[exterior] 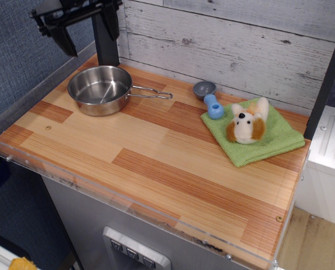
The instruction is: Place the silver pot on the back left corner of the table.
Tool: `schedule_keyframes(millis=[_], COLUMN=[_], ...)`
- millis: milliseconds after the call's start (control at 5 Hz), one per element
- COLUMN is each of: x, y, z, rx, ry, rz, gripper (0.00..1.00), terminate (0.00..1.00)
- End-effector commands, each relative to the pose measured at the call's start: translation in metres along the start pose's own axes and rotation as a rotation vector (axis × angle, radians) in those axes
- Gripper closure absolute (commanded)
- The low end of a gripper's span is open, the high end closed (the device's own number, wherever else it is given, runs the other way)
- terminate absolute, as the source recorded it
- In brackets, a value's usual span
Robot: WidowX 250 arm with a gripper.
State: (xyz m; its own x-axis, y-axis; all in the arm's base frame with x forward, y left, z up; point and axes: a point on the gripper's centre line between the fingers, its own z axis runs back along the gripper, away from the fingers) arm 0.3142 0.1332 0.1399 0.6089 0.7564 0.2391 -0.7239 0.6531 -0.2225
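Observation:
The silver pot (100, 89) is a shiny round shallow pan. It stands upright and empty at the back left of the striped wood table (156, 152), with its wire loop handle (150, 94) pointing right. My gripper (86, 28) hangs open and empty high above the pot, near the top left of the frame. Its two black fingers (62, 35) are spread wide apart. It touches nothing.
A small grey scoop with a blue handle (209, 98) lies right of the pot handle. A green cloth (257, 138) with a plush dog (246, 125) on it sits at the back right. A clear acrylic rim (100, 194) edges the table. A white plank wall stands behind.

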Motion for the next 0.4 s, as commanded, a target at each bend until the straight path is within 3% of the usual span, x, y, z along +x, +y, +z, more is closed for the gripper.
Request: schedule_keyframes(millis=[0,200], x=[-0.0028,-0.0028], y=[0.0024,0.0024], z=[0.0190,0.0190], rx=[-0.023,-0.023], ry=[-0.044,-0.044], rz=[-0.008,-0.008], gripper=[0.00,0.00], terminate=[0.00,1.00])
